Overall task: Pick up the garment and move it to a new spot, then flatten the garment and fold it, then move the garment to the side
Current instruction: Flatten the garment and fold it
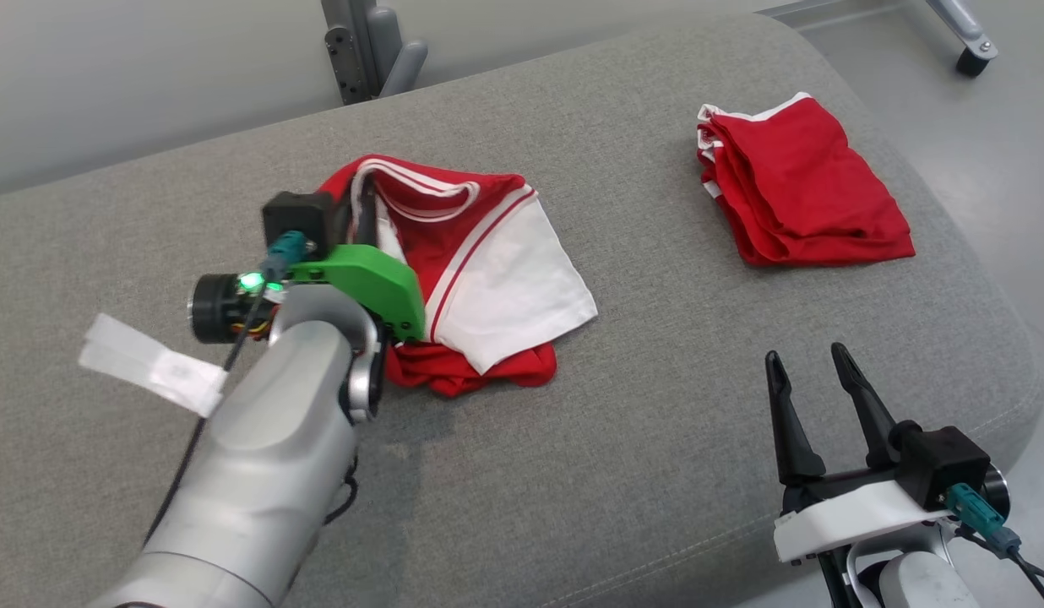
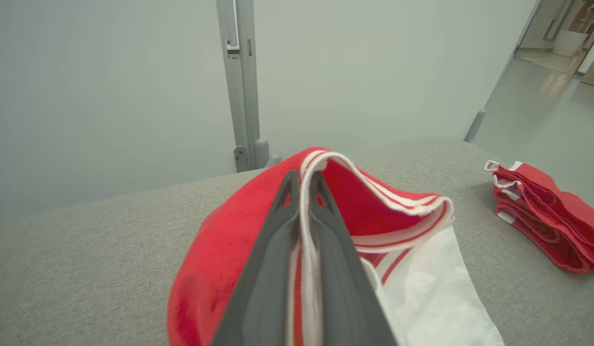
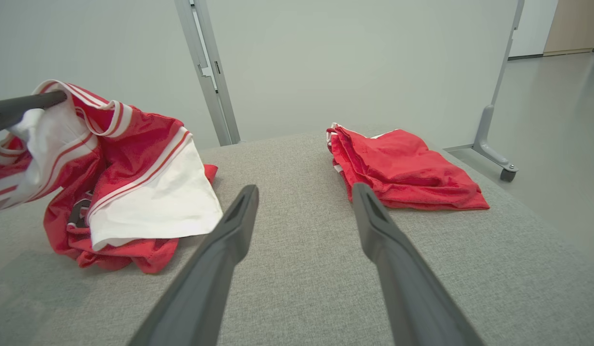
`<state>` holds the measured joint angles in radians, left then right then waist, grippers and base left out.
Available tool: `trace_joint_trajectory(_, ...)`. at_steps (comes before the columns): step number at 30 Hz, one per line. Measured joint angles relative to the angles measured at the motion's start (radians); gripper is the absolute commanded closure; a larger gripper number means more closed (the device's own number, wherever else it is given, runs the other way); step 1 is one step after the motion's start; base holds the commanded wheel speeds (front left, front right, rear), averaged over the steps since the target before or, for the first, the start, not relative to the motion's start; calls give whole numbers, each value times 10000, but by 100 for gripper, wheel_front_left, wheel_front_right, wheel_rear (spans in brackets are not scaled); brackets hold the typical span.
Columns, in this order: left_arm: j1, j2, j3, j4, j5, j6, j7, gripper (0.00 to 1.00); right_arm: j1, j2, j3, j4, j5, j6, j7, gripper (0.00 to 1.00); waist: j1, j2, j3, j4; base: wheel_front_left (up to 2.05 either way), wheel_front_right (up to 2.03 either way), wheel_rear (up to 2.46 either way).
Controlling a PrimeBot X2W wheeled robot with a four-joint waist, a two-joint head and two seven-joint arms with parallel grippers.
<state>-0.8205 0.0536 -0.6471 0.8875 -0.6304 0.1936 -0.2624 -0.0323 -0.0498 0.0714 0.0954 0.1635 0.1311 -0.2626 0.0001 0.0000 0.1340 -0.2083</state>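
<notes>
A crumpled red and white garment lies bunched near the middle of the grey padded surface. My left gripper is shut on its striped white edge and holds that part raised above the pile; the garment hangs down around the fingers. From the right wrist the same garment sits at the left, with a left finger reaching into it. My right gripper stands open near the front right edge with nothing between its fingers; its fingers point between the two cloth piles.
A folded red garment rests at the far right of the surface. A grey metal post stands behind the far edge. A castor leg is on the floor at right. White tape hangs from my left arm.
</notes>
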Motion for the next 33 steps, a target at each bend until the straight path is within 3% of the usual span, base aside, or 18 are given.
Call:
trace_joint_trajectory(7,341,1093,1983,305,-468,715,-2,100,21,0,-79,-38,2,0,0,0,0,0,138,173,0,0,0)
trace_joint_trajectory(13,1181,1490,3250,848,-792,930,-2,100,6,0,-73,-35,0,0,0,0,0,0,255,355,0,0,0)
trace_joint_trajectory(22,2057,1680,4711,825,-945,988,0,100,-30,2,-151,-25,-59,0,0,0,0,0,275,547,0,0,0)
trace_joint_trajectory(29,2718,1544,5432,497,-462,1012,0,99,21,2,-178,27,-90,0,0,0,0,0,57,768,0,0,0)
trace_joint_trajectory(30,2802,1522,5448,387,-330,1011,-2,62,27,2,-186,35,-90,0,0,0,0,0,19,805,0,0,0)
trace_joint_trajectory(31,2887,1494,5476,257,-219,995,-2,11,34,2,-190,46,-90,0,0,0,0,0,-22,839,0,0,0)
trace_joint_trajectory(32,2967,1457,5503,121,-23,966,0,0,50,2,-207,59,-92,0,0,0,0,0,-64,876,0,0,0)
trace_joint_trajectory(33,3057,1427,5528,-81,169,959,0,0,67,0,-226,73,-100,0,0,0,0,0,-109,916,0,0,0)
